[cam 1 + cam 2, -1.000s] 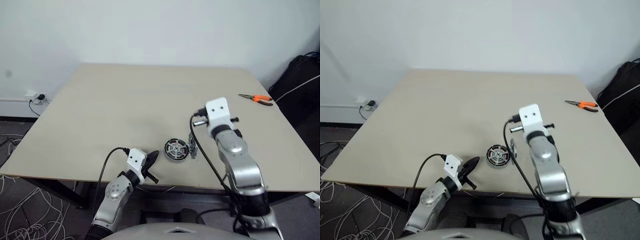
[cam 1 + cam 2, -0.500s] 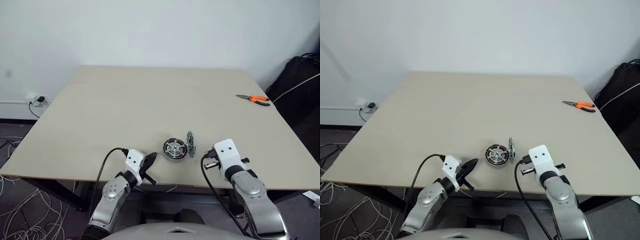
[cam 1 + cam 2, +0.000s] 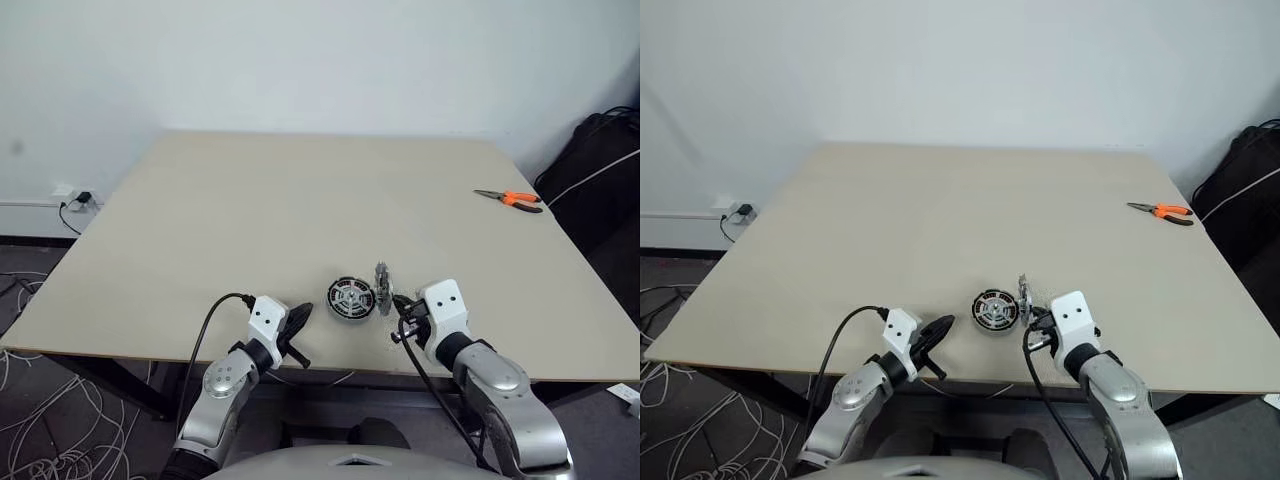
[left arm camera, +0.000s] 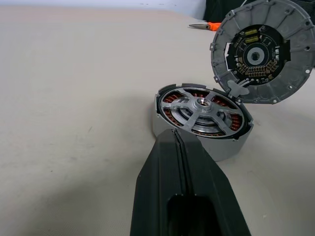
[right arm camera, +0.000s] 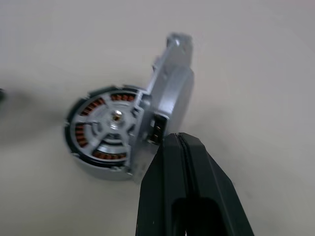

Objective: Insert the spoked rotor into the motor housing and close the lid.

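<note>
Two closed end effectors flanking motor housing (image 3: 350,298), lid (image 3: 382,288) upright.

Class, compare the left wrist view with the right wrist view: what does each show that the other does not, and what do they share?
Left wrist alone: the lid's inner face with its circuit board, and orange pliers far off. Right wrist alone: the lid's plain outer back and connector. Both: the spoked rotor seated in the motor housing, the lid standing open, and shut black fingers.

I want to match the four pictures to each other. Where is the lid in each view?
Left eye: lid upright, right of motor housing.
Right eye: same place.
Left wrist: upper right, behind housing.
Right wrist: centre, edge-on.
Shared landmark: the housing's copper windings.
</note>
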### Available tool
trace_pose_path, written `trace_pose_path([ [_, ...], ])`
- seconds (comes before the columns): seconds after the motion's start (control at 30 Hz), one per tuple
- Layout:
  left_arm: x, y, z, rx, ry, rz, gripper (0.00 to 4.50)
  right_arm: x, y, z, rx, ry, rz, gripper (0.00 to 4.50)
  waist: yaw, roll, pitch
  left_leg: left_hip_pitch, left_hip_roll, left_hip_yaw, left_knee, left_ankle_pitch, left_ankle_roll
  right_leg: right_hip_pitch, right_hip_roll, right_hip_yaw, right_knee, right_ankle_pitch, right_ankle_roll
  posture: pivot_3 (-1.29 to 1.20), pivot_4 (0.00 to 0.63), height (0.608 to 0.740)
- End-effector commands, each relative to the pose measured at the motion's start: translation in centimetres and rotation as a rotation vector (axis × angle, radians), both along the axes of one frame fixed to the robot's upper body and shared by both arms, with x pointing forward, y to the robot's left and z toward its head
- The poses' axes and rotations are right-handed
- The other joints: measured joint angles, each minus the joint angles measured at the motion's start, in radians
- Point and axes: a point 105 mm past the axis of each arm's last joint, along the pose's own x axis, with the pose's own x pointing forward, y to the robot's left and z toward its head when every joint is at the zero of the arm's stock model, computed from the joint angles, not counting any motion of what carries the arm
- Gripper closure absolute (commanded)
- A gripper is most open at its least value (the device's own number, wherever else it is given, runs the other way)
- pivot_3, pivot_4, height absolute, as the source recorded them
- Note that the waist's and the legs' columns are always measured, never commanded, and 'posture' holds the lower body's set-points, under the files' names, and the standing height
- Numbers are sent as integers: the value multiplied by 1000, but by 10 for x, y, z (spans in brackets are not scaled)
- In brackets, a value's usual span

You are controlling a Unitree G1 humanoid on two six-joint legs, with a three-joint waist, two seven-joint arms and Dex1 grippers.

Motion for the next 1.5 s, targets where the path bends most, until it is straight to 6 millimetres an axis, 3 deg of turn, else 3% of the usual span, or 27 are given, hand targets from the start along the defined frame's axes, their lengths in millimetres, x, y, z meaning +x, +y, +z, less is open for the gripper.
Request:
trace_pose_path([
  [0.03, 5, 0, 17, -19, -64, 4, 4500, 12, -10, 2, -38, -43, -68, 4484, 0, 0, 0, 0, 0, 0, 0, 0, 0, 0, 0, 0, 0, 0, 0, 0, 0, 740],
  [0.23, 5, 1, 17, -19, -66, 12, 4500, 23, -12, 9, -12, -107, -119, 4484, 0, 1, 0, -1, 0, 0, 0, 0, 0, -2, 0, 0, 0, 1, -2, 0, 0, 740],
  [0.67, 7, 0, 17, -23, -64, 16, 4500, 10, 35, 19, 185, -67, 164, 4484, 0, 0, 1, -1, 0, 0, 0, 0, 0, -1, 0, 0, 0, 1, -2, 0, 0, 740],
  [0.97, 9, -2, 19, -24, -69, 11, 4500, 23, 42, -6, 187, -12, 120, 4484, -1, 0, 1, -1, 0, 0, 0, 0, 0, -1, -1, -1, 0, 1, -2, 0, 0, 740],
  [1.27, 7, -3, 19, -27, -65, 15, 4500, 23, 55, -31, 192, 56, 129, 4484, -3, 0, 1, -1, 0, 0, -1, 0, 0, -1, -1, 0, -1, 1, -2, 0, 0, 740],
  [1.37, 6, -3, 20, -27, -65, 16, 4500, 25, 59, -27, 189, 43, 150, 4484, -3, 0, 1, -1, 0, 0, -1, 0, 0, -1, -3, 0, -1, 1, -2, 0, 0, 740],
  [1.5, 7, -2, 21, -28, -67, 20, 4500, 18, 73, -1, 225, -10, 298, 4310, -3, 1, 2, -1, 0, 0, -2, 0, 0, -2, -3, -1, -1, 1, -2, 0, 0, 740],
])
